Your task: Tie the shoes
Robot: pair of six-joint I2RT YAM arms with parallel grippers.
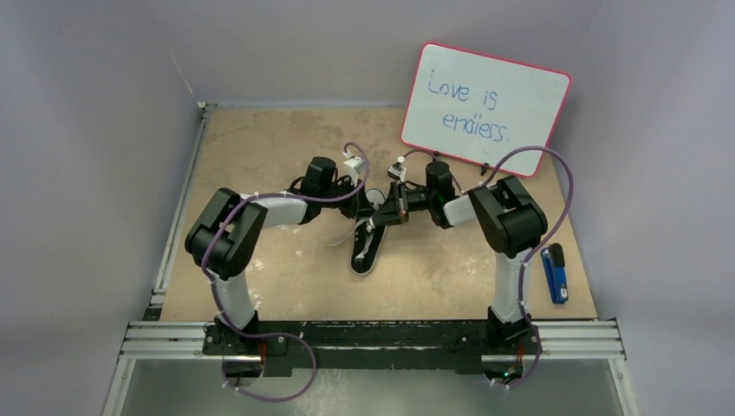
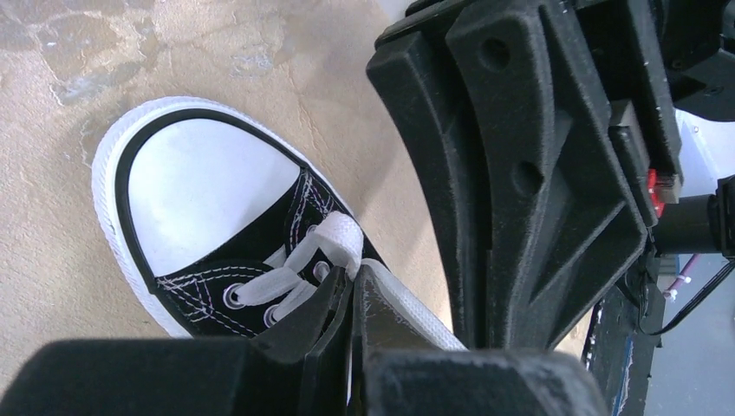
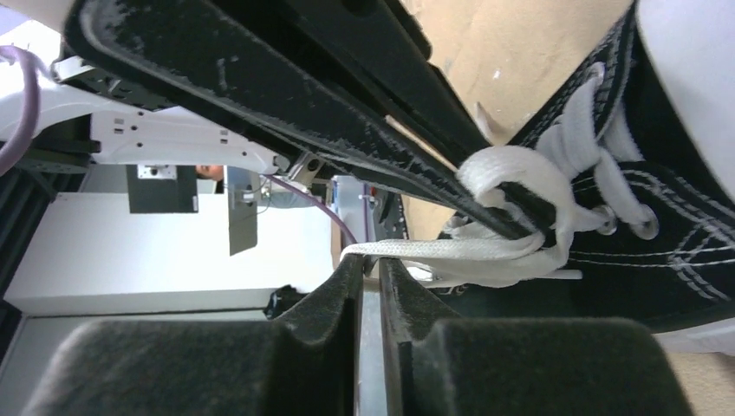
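The black sneaker (image 1: 366,247) lies mid-table with its white toe cap (image 2: 191,199) toward the far side, and both grippers meet over its laces. My left gripper (image 2: 355,284) is shut on a white lace (image 2: 334,238) just above the eyelets. In the right wrist view its fingers (image 3: 364,130) carry a lace loop (image 3: 503,182) around their tips. My right gripper (image 3: 371,264) holds its jaws a thin slit apart, pinching a taut strand of lace (image 3: 451,251) that runs level to the shoe (image 3: 641,260). The right gripper's body (image 2: 537,173) fills the right of the left wrist view.
A pink-rimmed whiteboard (image 1: 485,106) with handwriting leans at the back right. A blue stapler-like tool (image 1: 555,273) lies near the right edge of the tan tabletop (image 1: 260,156). A metal rail (image 1: 373,340) runs along the near edge; grey walls enclose the table.
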